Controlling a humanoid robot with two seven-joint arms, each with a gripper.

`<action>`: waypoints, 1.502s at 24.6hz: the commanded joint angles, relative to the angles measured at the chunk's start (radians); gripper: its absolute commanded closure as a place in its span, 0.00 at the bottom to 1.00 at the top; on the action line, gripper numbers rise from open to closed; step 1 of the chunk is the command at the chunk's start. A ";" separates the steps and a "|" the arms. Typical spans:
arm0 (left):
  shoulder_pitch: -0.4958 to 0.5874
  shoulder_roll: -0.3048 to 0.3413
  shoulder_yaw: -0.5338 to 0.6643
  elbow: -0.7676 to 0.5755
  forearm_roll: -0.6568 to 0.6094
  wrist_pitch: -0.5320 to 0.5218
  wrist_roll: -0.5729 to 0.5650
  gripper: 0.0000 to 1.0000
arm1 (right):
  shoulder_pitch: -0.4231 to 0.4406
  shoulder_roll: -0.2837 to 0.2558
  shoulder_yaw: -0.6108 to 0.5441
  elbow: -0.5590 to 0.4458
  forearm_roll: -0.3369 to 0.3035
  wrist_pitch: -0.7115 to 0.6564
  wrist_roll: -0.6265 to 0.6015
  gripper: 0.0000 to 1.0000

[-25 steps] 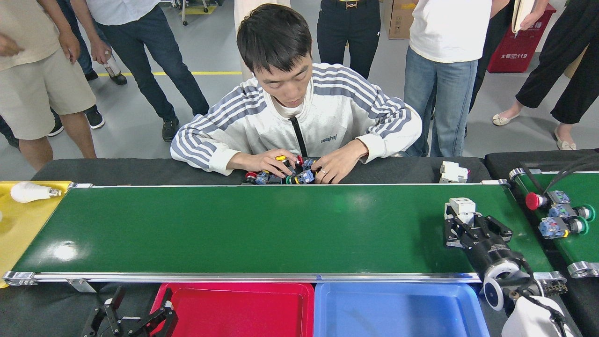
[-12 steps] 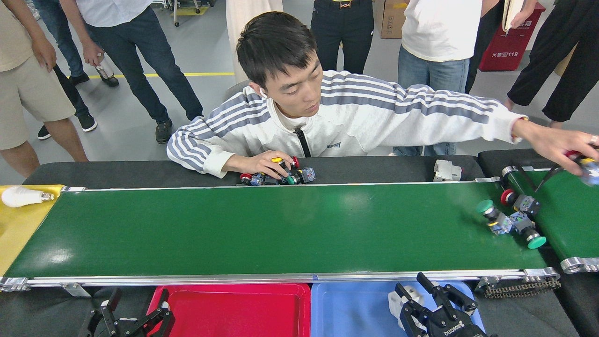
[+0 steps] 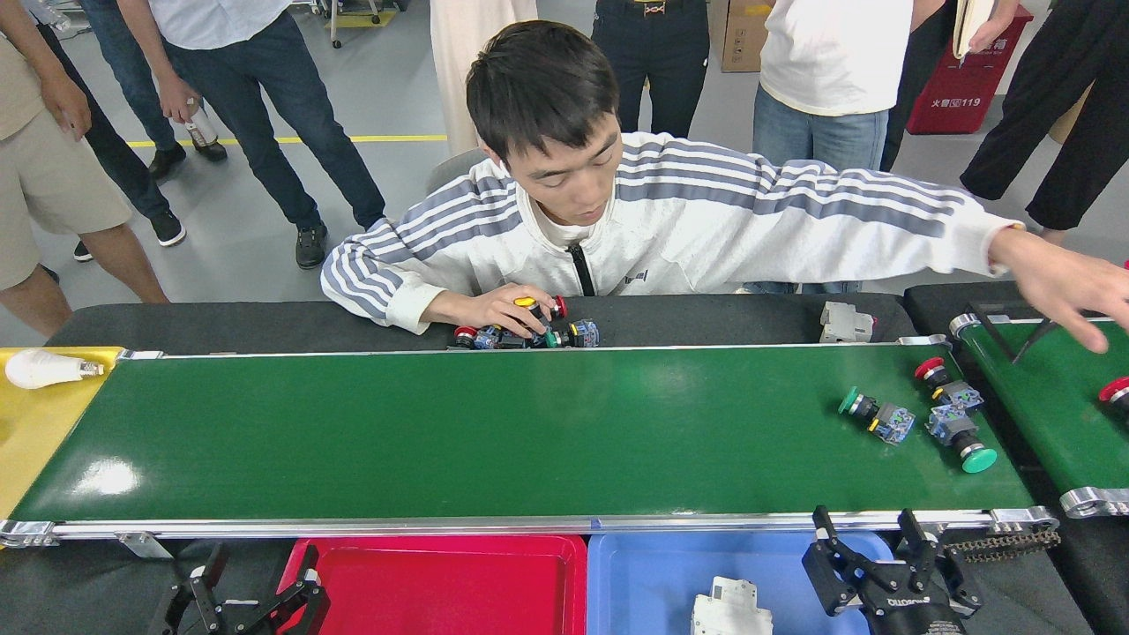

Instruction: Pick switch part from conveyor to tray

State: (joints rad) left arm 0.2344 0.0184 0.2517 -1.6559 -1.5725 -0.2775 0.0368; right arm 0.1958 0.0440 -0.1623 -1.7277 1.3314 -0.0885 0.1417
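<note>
Nearest, the right gripper (image 3: pixel 869 535) hangs over the blue tray (image 3: pixel 653 582) with its fingers released, a white switch part (image 3: pixel 730 607) lying free in the tray beside it; the left gripper (image 3: pixel 251 578) waits beside the red tray (image 3: pixel 441 582), fingers spread. Beyond, three push-button switch parts (image 3: pixel 922 414) lie near the right end of the conveyor (image 3: pixel 485 432). Farthest, a person's hand (image 3: pixel 1072 287) reaches over the shorter belt (image 3: pixel 1054 406).
</note>
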 commanded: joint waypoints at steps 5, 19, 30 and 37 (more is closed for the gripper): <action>-0.014 0.006 -0.003 -0.010 0.000 -0.006 0.003 0.00 | -0.183 -0.052 0.024 0.161 0.104 0.015 -0.007 0.00; -0.035 0.006 -0.005 0.001 -0.006 -0.006 0.002 0.00 | -0.444 -0.072 0.168 0.473 0.140 0.110 -0.007 0.00; -0.067 0.008 -0.006 0.030 -0.008 -0.008 -0.002 0.00 | -0.524 -0.105 0.299 0.588 0.134 0.164 -0.010 0.93; -0.066 0.009 -0.005 0.030 -0.008 -0.008 -0.002 0.00 | -0.460 -0.105 0.374 0.425 0.127 0.087 -0.051 0.98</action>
State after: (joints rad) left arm 0.1760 0.0184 0.2448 -1.6171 -1.5771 -0.2847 0.0322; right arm -0.2662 -0.0572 0.1924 -1.2534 1.4620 0.0411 0.1039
